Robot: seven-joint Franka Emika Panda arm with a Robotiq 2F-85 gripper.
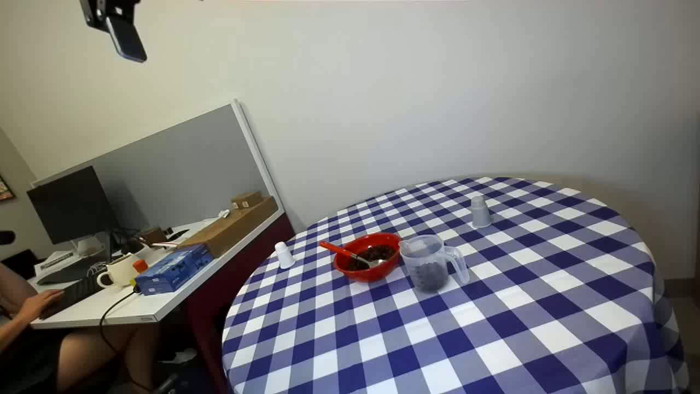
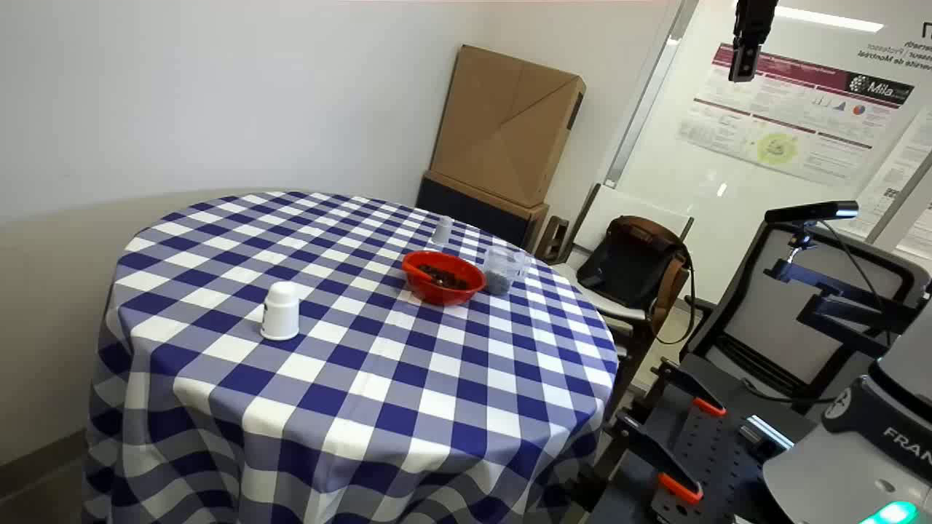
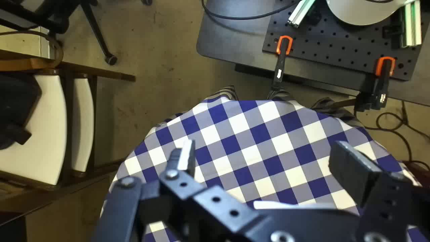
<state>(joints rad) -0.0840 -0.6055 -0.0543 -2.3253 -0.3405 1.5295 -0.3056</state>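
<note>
My gripper stands wide open in the wrist view, with only tablecloth seen far below between its fingers. In an exterior view a dark finger hangs high at the upper left, well off the table. A red bowl of dark brown bits rests on the cloth, and a red-handled spoon leans in it. Beside the bowl, a clear jug is partly filled with dark pieces. Two white cups stand apart, narrow end up: a nearer cup and a farther cup.
A blue-and-white checkered cloth covers the round table. Close to its edge is the robot's bench with orange-tipped clamps. A chair with a bag stands nearby. A person sits at a desk with a blue box.
</note>
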